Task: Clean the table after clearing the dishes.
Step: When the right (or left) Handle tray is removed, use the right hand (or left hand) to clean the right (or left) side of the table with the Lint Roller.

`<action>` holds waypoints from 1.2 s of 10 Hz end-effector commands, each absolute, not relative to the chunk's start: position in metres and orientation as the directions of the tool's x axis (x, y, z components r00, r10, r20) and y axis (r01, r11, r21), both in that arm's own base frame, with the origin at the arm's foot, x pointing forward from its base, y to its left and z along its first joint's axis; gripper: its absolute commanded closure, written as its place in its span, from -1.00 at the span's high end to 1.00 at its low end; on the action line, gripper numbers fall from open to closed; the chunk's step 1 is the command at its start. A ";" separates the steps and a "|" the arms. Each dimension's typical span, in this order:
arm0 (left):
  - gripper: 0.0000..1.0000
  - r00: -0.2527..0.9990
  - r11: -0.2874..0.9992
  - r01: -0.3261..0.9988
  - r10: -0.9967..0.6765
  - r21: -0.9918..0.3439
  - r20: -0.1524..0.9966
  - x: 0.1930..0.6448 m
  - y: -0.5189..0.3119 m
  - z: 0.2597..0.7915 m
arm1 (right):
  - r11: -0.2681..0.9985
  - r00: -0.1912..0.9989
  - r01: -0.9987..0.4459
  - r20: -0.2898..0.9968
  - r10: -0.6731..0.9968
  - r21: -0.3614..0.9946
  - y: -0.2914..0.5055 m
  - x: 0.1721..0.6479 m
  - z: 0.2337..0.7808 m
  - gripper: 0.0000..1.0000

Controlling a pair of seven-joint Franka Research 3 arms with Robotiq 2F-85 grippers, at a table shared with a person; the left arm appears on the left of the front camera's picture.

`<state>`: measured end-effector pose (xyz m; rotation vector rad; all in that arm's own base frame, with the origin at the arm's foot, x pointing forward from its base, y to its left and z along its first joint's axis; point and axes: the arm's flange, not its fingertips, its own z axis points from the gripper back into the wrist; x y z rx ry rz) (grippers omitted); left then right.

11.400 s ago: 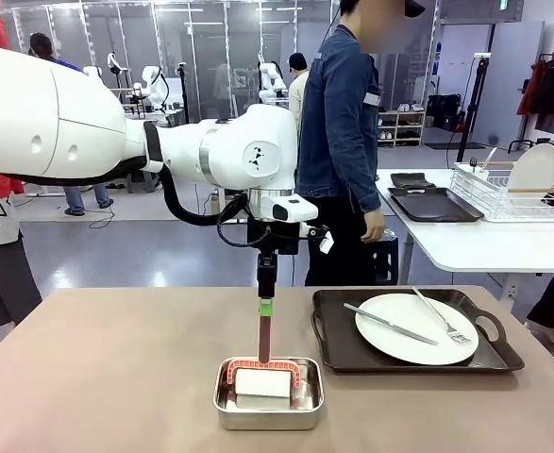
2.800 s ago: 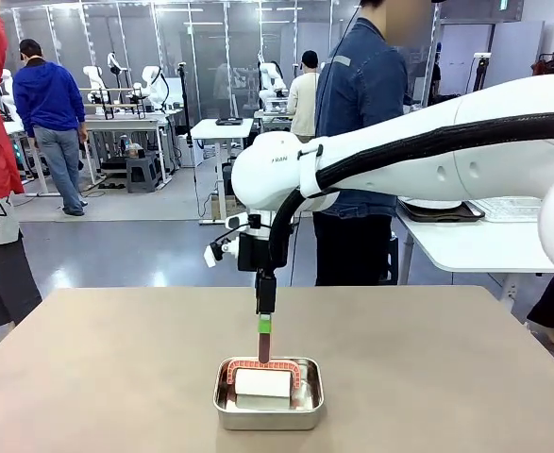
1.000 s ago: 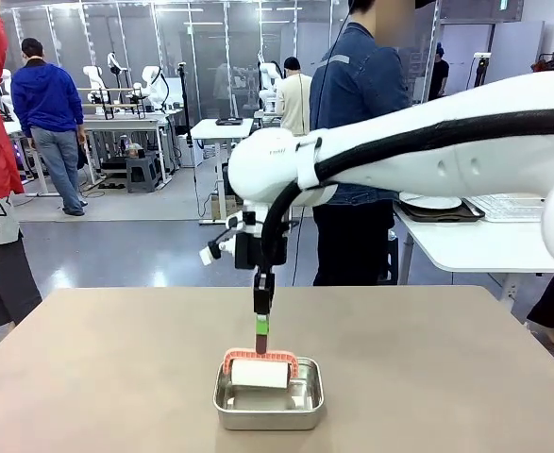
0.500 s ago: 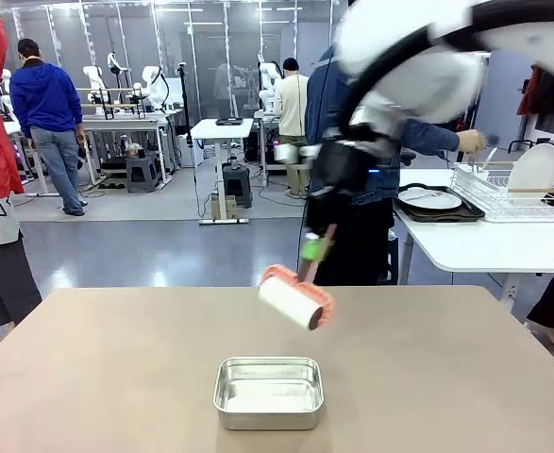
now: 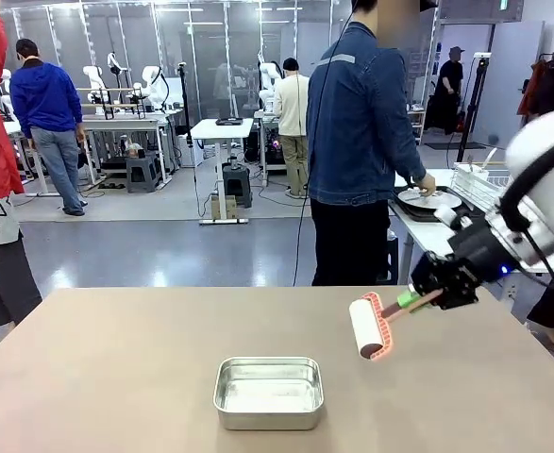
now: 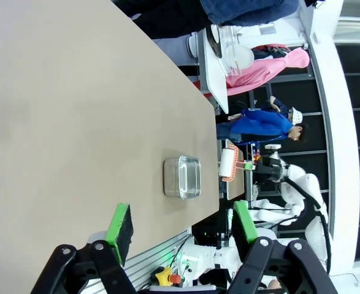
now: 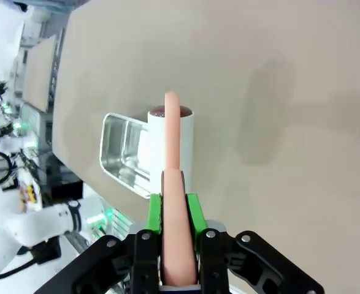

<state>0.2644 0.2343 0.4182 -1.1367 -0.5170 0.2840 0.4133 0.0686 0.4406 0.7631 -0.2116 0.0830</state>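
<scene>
Shiny grey floor [image 5: 163, 250], glass-panelled back wall [image 5: 201, 47], white side table [image 5: 418, 234] with wire rack [image 5: 479, 184]

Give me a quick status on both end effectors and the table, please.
Right end effector shut on roller, over the table. Left end effector open, empty. Pan sits mid-table, likely in the way.

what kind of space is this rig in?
Probably a robotics lab: right gripper holding a roller over the table, workbenches behind, a dish rack on a white side table.
</scene>
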 end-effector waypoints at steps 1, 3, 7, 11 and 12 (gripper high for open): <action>0.66 0.852 0.407 0.036 0.464 -0.913 0.240 0.261 0.235 0.422 | 0.622 0.918 -0.379 0.363 0.161 0.685 0.097 0.433 0.430 -1.00; 0.66 0.852 0.407 0.036 0.464 -0.913 0.240 0.261 0.235 0.422 | 0.721 0.976 -0.151 0.220 -0.002 0.677 0.069 0.413 0.441 -1.00; 0.66 0.852 0.407 0.036 0.464 -0.913 0.240 0.261 0.235 0.422 | 0.668 0.980 -0.152 0.198 0.008 0.728 0.072 0.449 0.422 -0.59; 0.66 0.852 0.407 0.036 0.464 -0.913 0.240 0.261 0.235 0.422 | 0.640 0.997 -0.075 0.078 0.023 0.764 0.080 0.505 0.370 -0.59; 0.66 0.852 0.407 0.036 0.464 -0.913 0.240 0.261 0.235 0.422 | 0.642 0.996 -0.064 0.086 -0.002 0.764 0.076 0.508 0.358 -0.59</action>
